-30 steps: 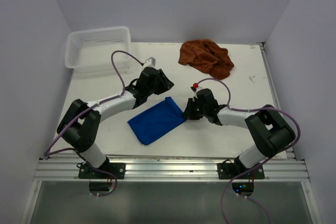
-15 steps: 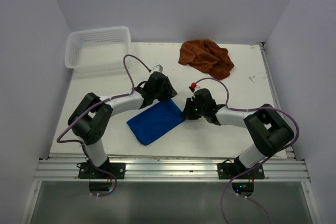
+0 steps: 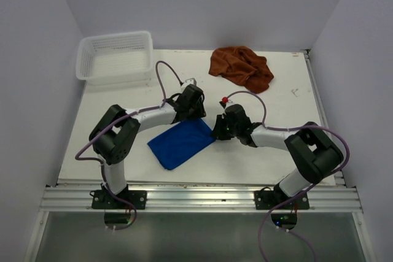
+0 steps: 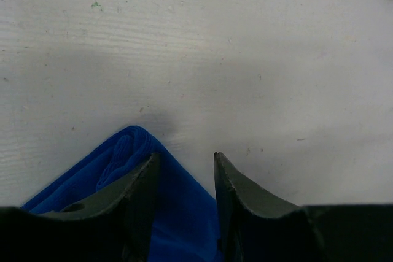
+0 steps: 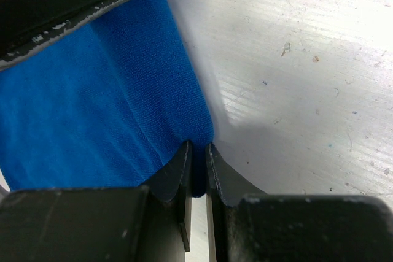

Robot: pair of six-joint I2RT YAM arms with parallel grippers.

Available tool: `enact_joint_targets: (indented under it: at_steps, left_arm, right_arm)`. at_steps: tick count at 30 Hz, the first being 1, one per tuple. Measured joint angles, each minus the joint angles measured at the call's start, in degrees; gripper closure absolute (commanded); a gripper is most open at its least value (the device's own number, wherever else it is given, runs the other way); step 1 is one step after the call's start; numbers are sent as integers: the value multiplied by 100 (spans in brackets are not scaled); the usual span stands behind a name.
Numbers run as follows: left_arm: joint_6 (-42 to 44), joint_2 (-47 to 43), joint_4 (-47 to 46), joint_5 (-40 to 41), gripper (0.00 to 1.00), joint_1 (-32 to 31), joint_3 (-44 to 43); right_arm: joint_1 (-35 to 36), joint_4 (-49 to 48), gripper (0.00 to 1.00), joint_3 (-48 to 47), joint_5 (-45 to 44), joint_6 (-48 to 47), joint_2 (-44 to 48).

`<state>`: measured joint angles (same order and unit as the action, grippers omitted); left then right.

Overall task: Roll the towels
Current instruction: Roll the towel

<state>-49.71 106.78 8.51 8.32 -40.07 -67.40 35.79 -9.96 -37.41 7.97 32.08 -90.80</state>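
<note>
Table: near towel at centre front, left gripper at its far corner, right gripper at its right corner. Far towel behind, right of centre. Basket in the far left corner.

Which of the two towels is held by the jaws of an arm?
The blue towel: the right gripper has its jaws shut on its corner. The brown towel lies crumpled at the far side, untouched.
</note>
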Motion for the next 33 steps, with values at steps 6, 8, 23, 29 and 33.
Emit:
enact_joint_targets:
  at_steps: [6, 8, 23, 29, 33]
  left_arm:
    - [72, -101, 28, 184, 57, -48, 31]
    - [83, -227, 9, 227, 57, -63, 90]
    - [160, -511, 98, 483, 57, -162, 105]
    - [245, -505, 160, 588, 57, -164, 175]
    - [267, -407, 142, 590, 57, -162, 175]
  right_arm:
    - [85, -44, 100, -39, -103, 0, -55]
    - [98, -57, 100, -50, -118, 0, -70]
    - [144, -63, 100, -55, -205, 2, -72]
    - [162, -90, 100, -94, -205, 2, -129]
    - [179, -138, 100, -116, -208, 4, -168]
